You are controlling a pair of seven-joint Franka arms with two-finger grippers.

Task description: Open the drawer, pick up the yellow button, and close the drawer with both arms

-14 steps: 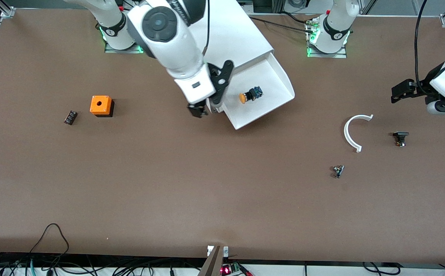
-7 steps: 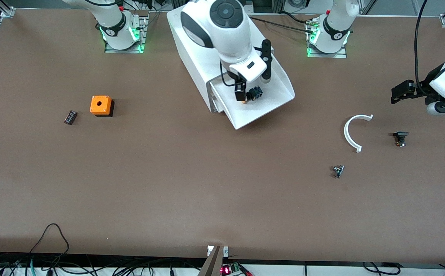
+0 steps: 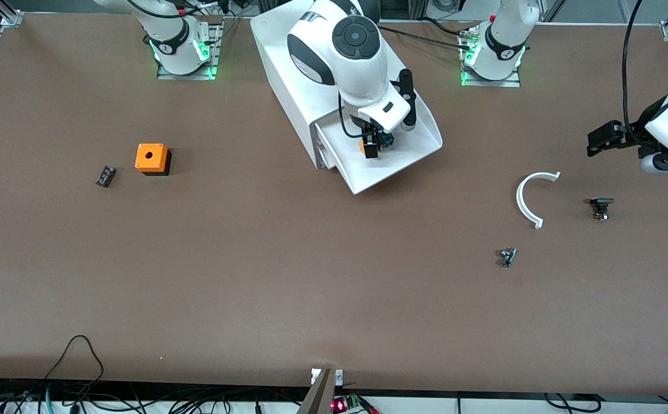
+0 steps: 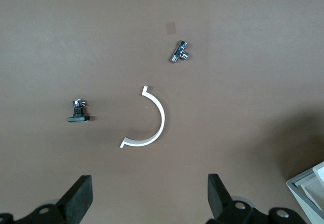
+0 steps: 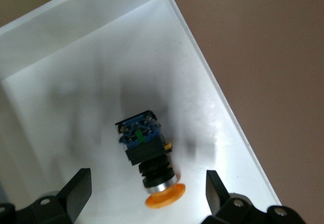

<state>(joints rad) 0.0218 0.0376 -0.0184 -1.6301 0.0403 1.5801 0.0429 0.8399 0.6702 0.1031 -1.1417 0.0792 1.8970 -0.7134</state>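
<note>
— Right gripper [image 3: 373,144]?
— Above the pulled-out drawer [image 3: 409,150], fingers [image 5: 76,191] spread wide, nothing clamped.

— And the button [image 5: 148,155]?
— On the drawer floor directly under that gripper, lying on its side below the two fingers, touching neither — orange cap toward one side of the drawer, blue-and-black body toward the other.

— Left gripper [image 3: 601,140]?
— Waiting up in the air at the left arm's end of the desk [image 3: 253,276], fingers [image 4: 78,196] likewise apart and empty. Below it, a white curved piece [image 4: 152,120], with a small black part [image 4: 78,112] and a small metal fitting [image 4: 179,52] lying near, each apart from the others.
</note>
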